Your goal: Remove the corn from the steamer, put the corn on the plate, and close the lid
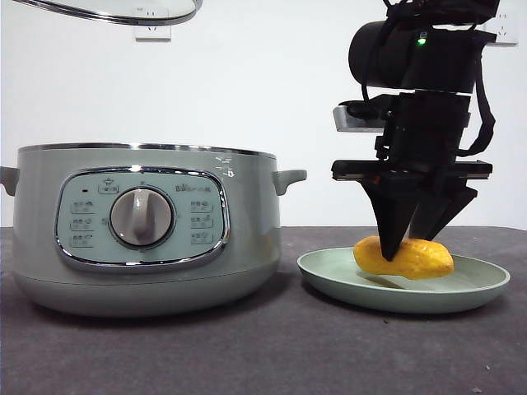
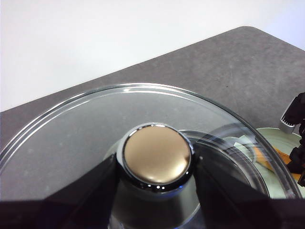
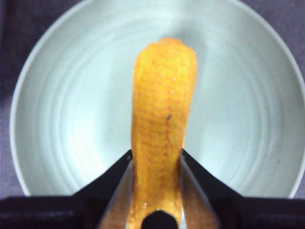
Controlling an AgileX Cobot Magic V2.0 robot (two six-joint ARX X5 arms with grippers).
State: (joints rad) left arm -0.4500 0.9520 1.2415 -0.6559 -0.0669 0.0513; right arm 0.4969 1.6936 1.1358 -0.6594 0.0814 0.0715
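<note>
The steamer (image 1: pixel 247 247) stands uncovered at the left of the dark table. My left gripper (image 2: pixel 157 177) is shut on the knob (image 2: pixel 156 153) of the glass lid (image 2: pixel 71 133) and holds it high above the steamer. Only the lid's rim (image 1: pixel 123 11) shows at the top of the front view. My right gripper (image 1: pixel 403 244) is shut on the yellow-orange corn (image 1: pixel 412 259) and holds it low in the pale-green plate (image 1: pixel 329 276), to the right of the steamer. In the right wrist view the corn (image 3: pixel 162 105) lies over the plate's middle (image 3: pixel 57 119), between my jaws (image 3: pixel 156 188).
A white wall with a socket (image 1: pixel 153 31) stands behind the table. The dark grey table (image 1: pixel 272 346) stretches in front of the steamer and the plate. The steamer's side handle (image 1: pixel 290 177) sticks out toward the plate. The plate's edge (image 2: pixel 276 138) shows past the lid in the left wrist view.
</note>
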